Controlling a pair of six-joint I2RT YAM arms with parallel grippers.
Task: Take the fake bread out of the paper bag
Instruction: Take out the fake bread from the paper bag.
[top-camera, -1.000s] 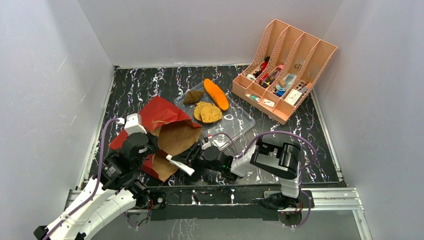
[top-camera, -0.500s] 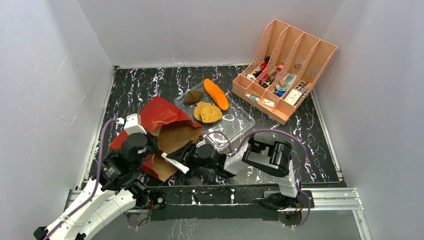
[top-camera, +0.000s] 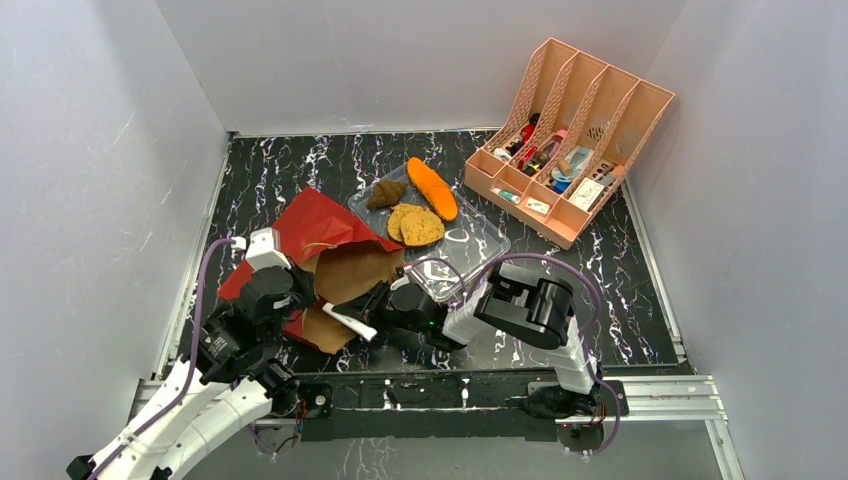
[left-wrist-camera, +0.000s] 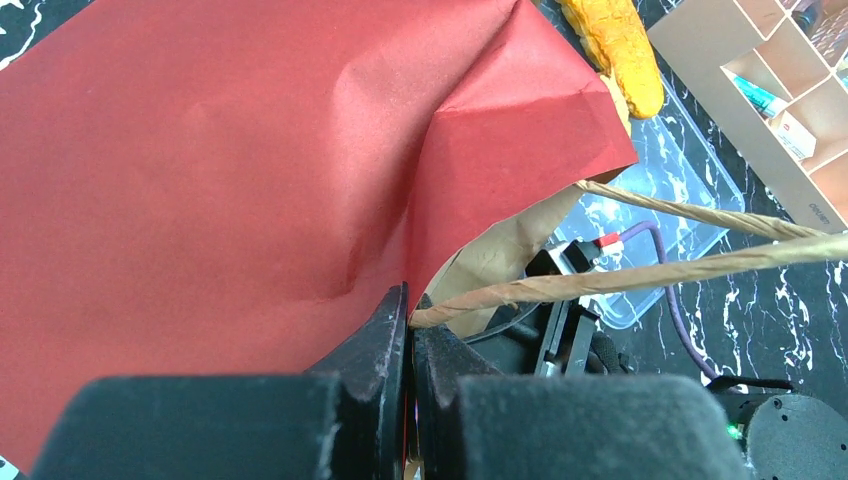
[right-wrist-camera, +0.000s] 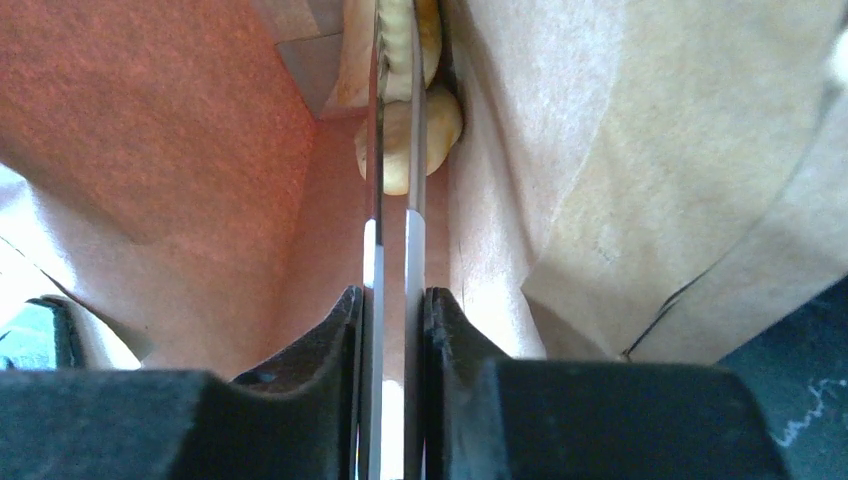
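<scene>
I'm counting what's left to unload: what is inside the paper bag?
One pale bread piece shows deep inside the paper bag, seemingly pinched by the tongs in the right claw. Anything beyond it is covered by kraft paper walls.

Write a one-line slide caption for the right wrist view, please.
Inside the paper bag, the right gripper reaches a pale piece of fake bread with its narrow tongs.

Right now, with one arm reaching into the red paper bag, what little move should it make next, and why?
Probably draw the right gripper straight back out of the glossy red paper bag. Its jaws look closed on tongs that reach a pale tan toy bread piece deep inside, and the left gripper pinches the bag's twisted paper handle, holding the mouth open.
</scene>
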